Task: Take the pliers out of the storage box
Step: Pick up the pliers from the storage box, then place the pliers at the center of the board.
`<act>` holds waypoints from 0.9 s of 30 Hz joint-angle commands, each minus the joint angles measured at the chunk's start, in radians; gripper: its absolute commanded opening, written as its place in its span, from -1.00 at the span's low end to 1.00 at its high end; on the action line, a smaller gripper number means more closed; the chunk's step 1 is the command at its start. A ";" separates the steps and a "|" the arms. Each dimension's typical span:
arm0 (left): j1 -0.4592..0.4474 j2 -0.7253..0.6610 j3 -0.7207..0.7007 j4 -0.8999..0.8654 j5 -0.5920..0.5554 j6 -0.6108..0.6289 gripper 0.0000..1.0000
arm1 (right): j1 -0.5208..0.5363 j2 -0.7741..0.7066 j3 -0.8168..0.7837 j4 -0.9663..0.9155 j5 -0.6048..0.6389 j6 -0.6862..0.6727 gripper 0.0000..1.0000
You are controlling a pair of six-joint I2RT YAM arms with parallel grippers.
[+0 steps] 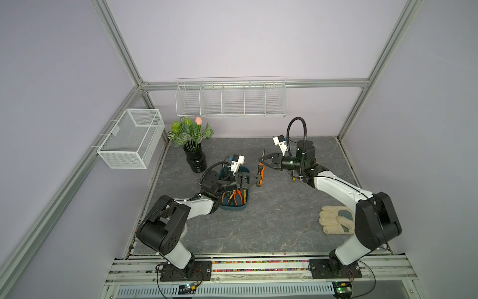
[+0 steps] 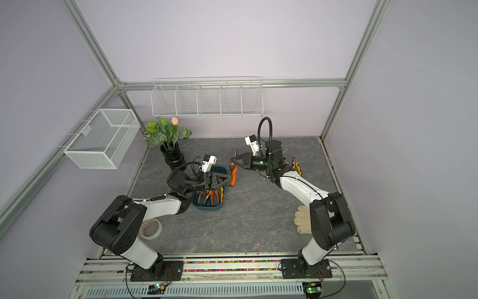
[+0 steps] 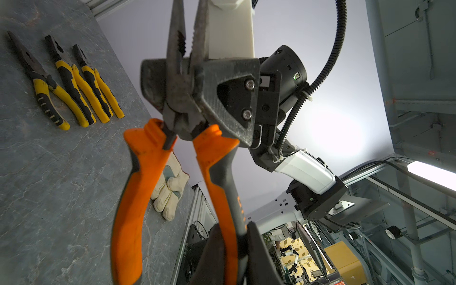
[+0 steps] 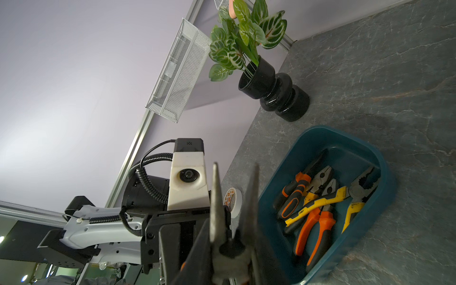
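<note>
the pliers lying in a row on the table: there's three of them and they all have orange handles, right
Not orange. The three pliers lying in a row on the table have yellow-and-black handles; the left wrist view shows it.

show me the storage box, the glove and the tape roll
storage box (image 4: 345, 151), right wrist view, bare inner wall
glove (image 1: 333, 219), a top view, cream fingers
tape roll (image 2: 159, 231), a top view, white outer wall
</note>
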 commanded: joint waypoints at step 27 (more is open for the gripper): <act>0.049 -0.334 0.125 -1.104 -0.194 0.650 0.20 | 0.012 0.095 0.397 -1.010 0.788 -0.488 -0.87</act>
